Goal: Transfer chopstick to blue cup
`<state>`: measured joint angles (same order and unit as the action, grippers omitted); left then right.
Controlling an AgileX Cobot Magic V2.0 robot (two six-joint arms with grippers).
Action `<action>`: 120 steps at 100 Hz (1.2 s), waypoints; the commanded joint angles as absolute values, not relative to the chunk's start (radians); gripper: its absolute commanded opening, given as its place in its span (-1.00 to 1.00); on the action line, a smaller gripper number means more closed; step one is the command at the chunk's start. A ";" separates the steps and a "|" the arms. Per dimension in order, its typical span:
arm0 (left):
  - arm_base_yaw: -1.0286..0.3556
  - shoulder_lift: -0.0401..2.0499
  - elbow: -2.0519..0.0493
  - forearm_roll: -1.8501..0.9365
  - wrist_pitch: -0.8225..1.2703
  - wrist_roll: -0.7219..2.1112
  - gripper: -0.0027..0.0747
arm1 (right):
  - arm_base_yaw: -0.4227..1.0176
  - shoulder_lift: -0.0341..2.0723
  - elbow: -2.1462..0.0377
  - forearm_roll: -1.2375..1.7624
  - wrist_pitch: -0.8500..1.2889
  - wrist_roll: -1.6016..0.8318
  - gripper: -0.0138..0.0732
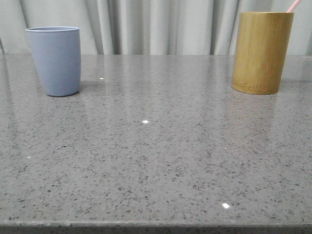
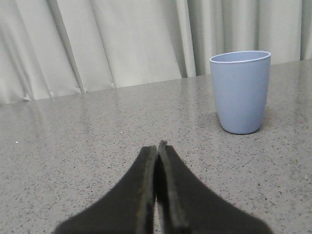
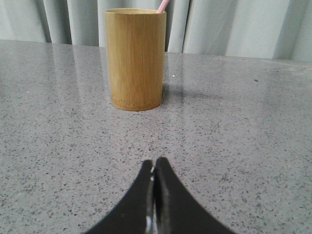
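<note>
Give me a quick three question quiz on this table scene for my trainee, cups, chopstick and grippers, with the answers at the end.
1. True or false: the chopstick already stands in the blue cup.
2. Which holds the chopstick now? A) the blue cup B) the bamboo cylinder C) the right gripper
3. Fill in: the fingers of the left gripper are pressed ____.

Key:
1. False; its pink tip sticks out of the bamboo cylinder on the right of the table.
2. B
3. Together, holding nothing; the right gripper looks the same.
</note>
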<state>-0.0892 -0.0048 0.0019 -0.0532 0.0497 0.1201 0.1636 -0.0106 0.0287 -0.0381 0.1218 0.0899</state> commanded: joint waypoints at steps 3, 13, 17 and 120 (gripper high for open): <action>-0.087 -0.038 0.010 -0.054 -0.032 0.108 -0.98 | 0.156 -0.027 0.028 -0.040 0.039 0.080 -0.84; -0.087 -0.038 0.010 -0.054 -0.032 0.108 -0.98 | 0.156 -0.027 0.028 -0.040 0.039 0.080 -0.84; -0.087 -0.038 0.010 -0.054 -0.032 0.108 -0.98 | 0.156 -0.027 0.028 -0.040 0.039 0.080 -0.84; -0.087 0.047 -0.226 -0.216 0.110 0.108 -0.98 | 0.156 0.028 -0.227 0.012 0.270 0.115 -0.84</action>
<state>-0.0892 0.0000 -0.1153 -0.1882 0.1029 0.1201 0.1636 -0.0106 -0.0998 0.0074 0.2207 0.1101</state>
